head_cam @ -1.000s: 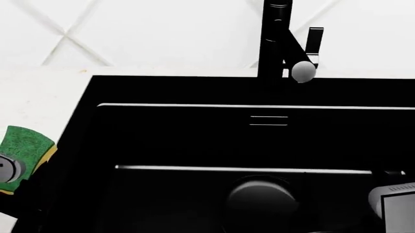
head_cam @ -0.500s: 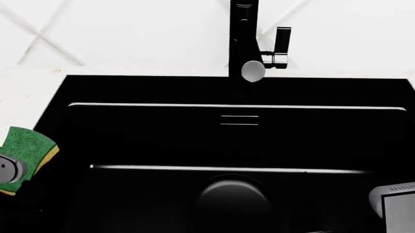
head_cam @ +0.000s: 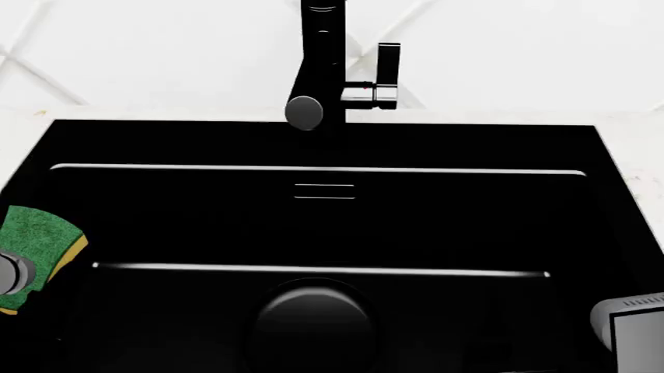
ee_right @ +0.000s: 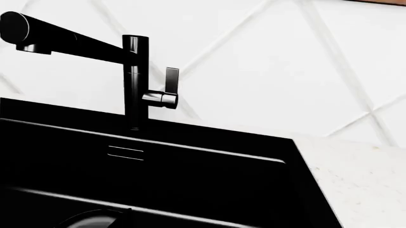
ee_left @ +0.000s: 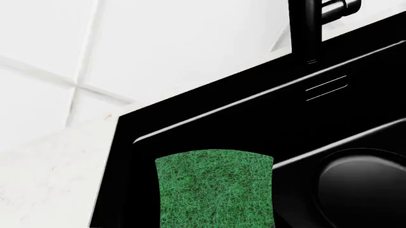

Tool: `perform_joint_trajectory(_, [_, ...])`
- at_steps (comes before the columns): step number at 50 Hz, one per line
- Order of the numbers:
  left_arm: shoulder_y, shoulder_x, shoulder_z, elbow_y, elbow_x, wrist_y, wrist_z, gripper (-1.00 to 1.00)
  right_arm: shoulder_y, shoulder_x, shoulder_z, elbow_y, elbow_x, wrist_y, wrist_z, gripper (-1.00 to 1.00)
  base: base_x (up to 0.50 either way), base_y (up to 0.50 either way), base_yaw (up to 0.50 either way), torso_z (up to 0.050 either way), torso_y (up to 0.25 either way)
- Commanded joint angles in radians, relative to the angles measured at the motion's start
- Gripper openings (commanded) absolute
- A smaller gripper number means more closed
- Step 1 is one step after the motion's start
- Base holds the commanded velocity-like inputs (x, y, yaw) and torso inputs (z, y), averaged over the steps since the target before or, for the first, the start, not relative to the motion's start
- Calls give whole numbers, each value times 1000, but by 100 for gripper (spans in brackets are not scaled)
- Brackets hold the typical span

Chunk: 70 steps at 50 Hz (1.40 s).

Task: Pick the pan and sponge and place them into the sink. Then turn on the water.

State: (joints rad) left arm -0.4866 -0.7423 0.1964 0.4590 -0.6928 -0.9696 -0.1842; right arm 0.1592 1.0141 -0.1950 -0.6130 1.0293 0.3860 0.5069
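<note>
White diamond-tiled wall behind, pale counter [ee_right: 368,180] around one black sink [head_cam: 322,148]; one faucet [head_cam: 322,70] at rear, side lever [head_cam: 388,66] upright; one sponge [head_cam: 36,233] at left gripper [head_cam: 8,273], over sink's left edge, jaws unseen, grip cannot tell; round dark shape [head_cam: 311,318] below, pan or drain unclear; right gripper [head_cam: 633,330] at corner, opening cannot tell.

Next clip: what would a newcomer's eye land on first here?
The green sponge at the head view's left edge, bright over the sink, a big black basin filling most of the frame. Next, the black faucet rising at the sink's back edge against white tiles; no water runs.
</note>
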Motion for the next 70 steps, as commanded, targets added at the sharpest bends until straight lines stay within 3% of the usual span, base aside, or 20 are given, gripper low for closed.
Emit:
perform_joint_trajectory(1, [0, 11, -9, -1, -10, 8, -10, -100, 5, -5, 3, -2, -4, 5, -9, 100, 8, -211, 0, 0, 0])
perform_joint_trajectory(68, [2, 13, 38, -9, 2, 29, 2, -100, 57, -17, -20, 6, 10, 52, -4, 100, 114, -16, 0, 0, 0])
perform_joint_trajectory(70, [19, -16, 25, 2, -9, 40, 27, -100, 58, -14, -16, 3, 15, 53, -2, 100, 0, 0, 0, 0, 0])
